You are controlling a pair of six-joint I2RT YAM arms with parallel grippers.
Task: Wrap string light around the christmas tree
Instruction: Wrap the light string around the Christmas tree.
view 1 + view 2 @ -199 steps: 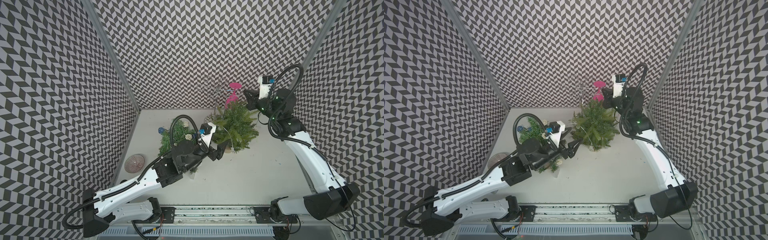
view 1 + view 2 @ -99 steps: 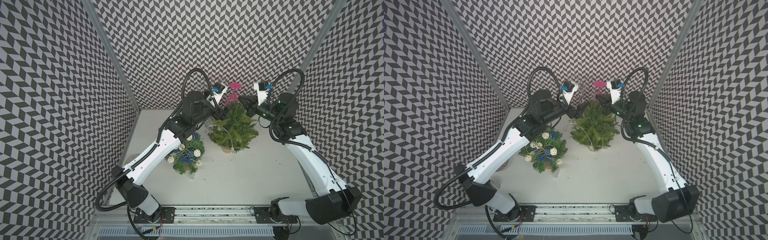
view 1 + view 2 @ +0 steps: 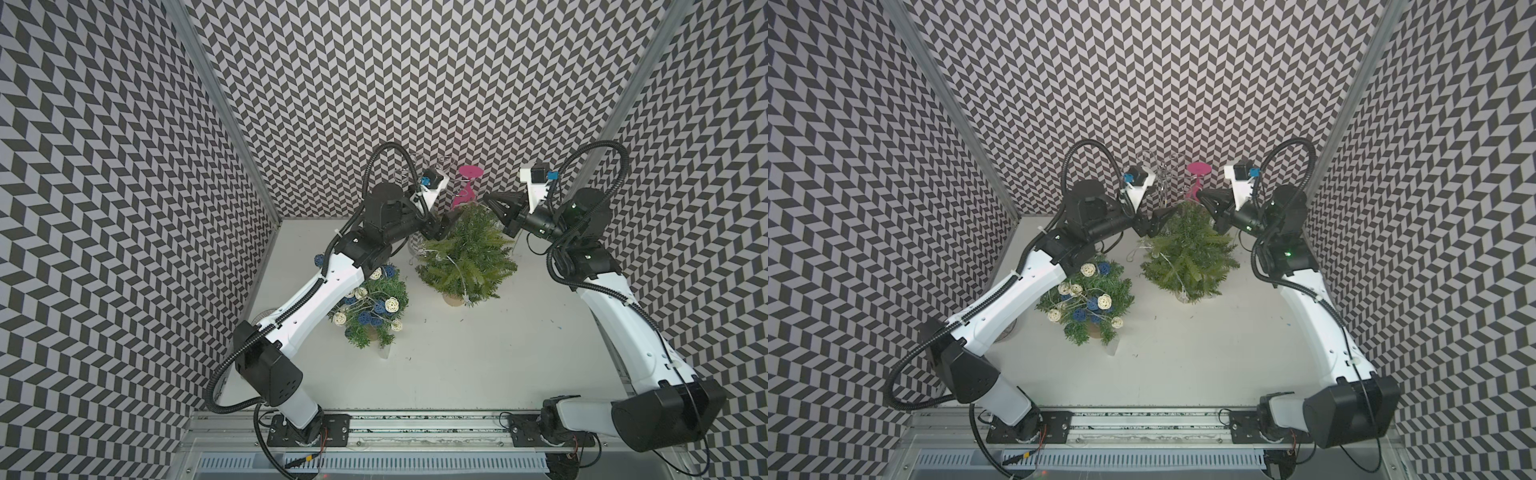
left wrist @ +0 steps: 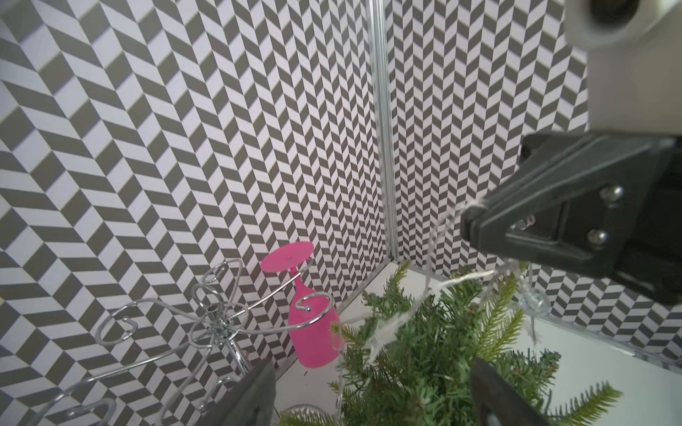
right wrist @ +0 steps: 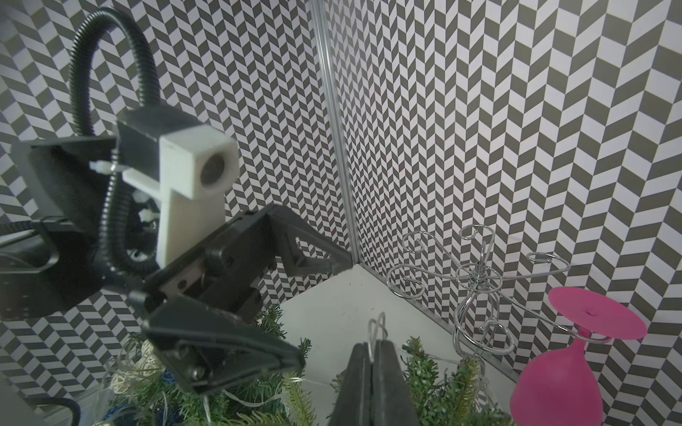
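Observation:
The bare green christmas tree (image 3: 465,257) (image 3: 1187,257) stands at the back middle of the table. The string light (image 3: 457,270) is a thin clear wire draped down its branches. My right gripper (image 3: 488,199) (image 3: 1202,194) hangs over the treetop from the right, shut on a loop of the string light (image 5: 376,328) that pokes out between its fingertips (image 5: 372,350). My left gripper (image 3: 446,224) (image 3: 1156,222) faces it from the left, open, with nothing in it. In the left wrist view its fingers straddle the treetop (image 4: 424,350), and the strand (image 4: 454,280) runs up to the right gripper (image 4: 468,221).
A second small tree (image 3: 374,307) (image 3: 1088,299) with blue and white balls stands front left, partly under my left arm. A wire glass rack (image 3: 1163,178) (image 5: 476,280) holding an upside-down pink glass (image 3: 467,187) (image 4: 313,332) stands behind the trees against the back wall.
My left arm has swung from low beside the decorated tree up to the back of the bare tree's top. The right gripper has stayed about where it was over the treetop, still shut.

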